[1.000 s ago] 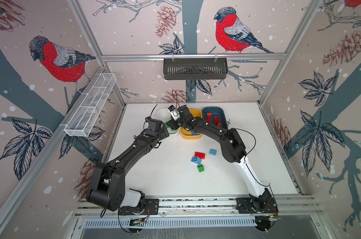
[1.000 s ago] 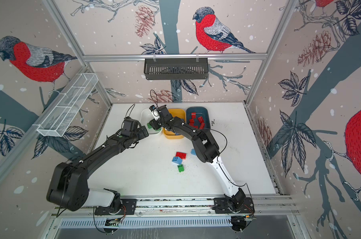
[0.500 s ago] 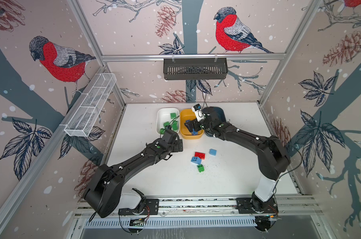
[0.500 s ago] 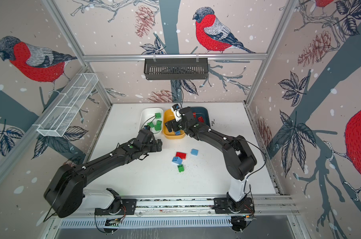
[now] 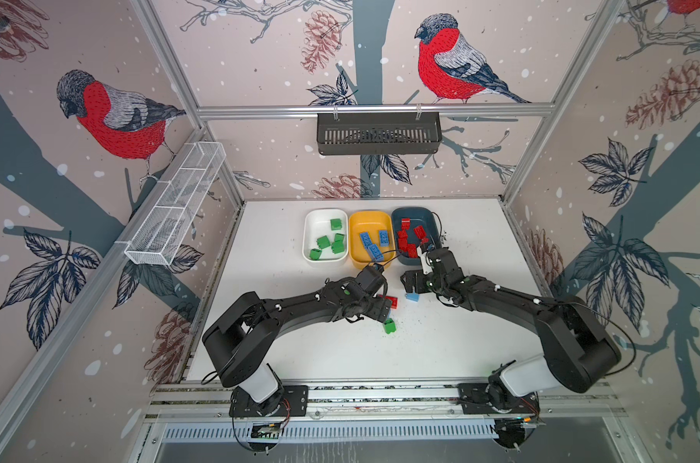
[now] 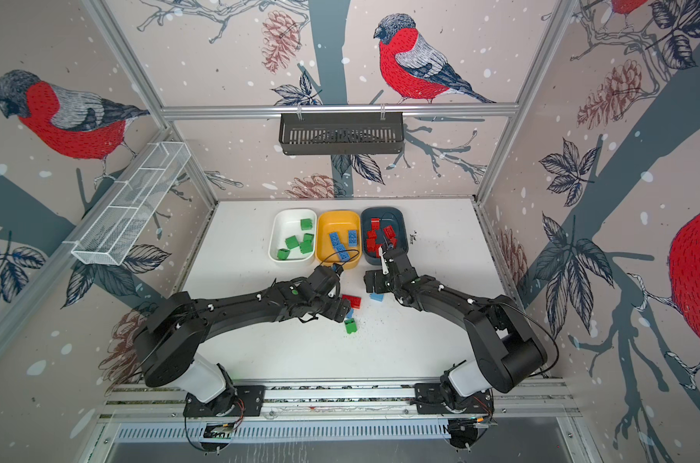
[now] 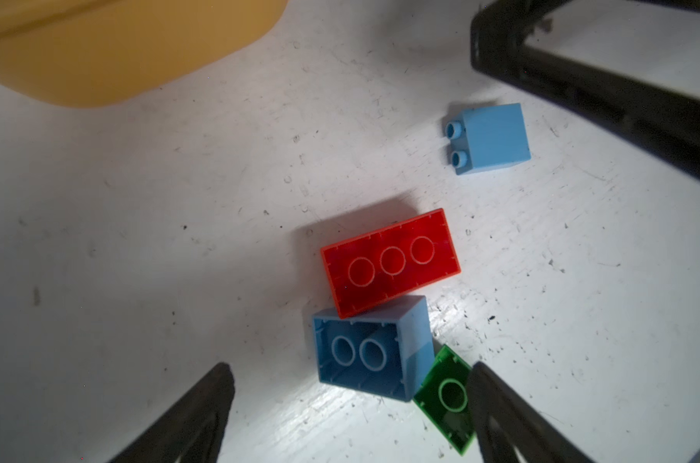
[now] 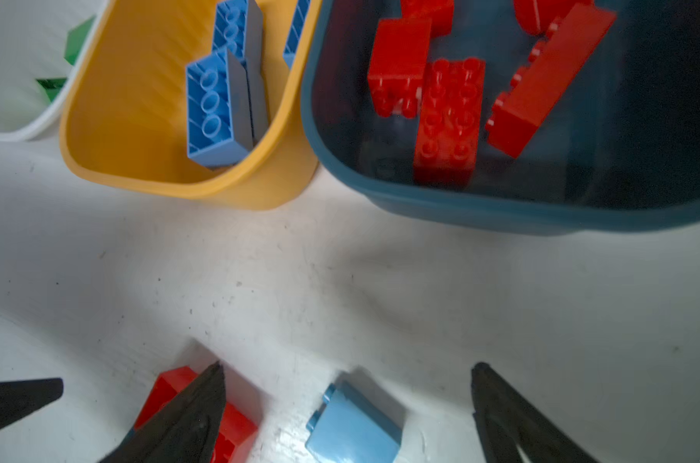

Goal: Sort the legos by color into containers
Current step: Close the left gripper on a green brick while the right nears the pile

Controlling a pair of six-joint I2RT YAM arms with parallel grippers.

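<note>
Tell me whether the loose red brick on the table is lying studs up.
No: the left wrist view shows the red brick with its hollow underside, three rings inside, facing up.

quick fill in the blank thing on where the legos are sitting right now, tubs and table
1. The white tub holds only ___ legos.
2. The yellow tub holds only ___ legos.
3. The dark teal tub holds only ___ legos.
4. Outside the tubs, ___ legos lie loose on the table.

Missing words: green; blue; red; four.
</note>
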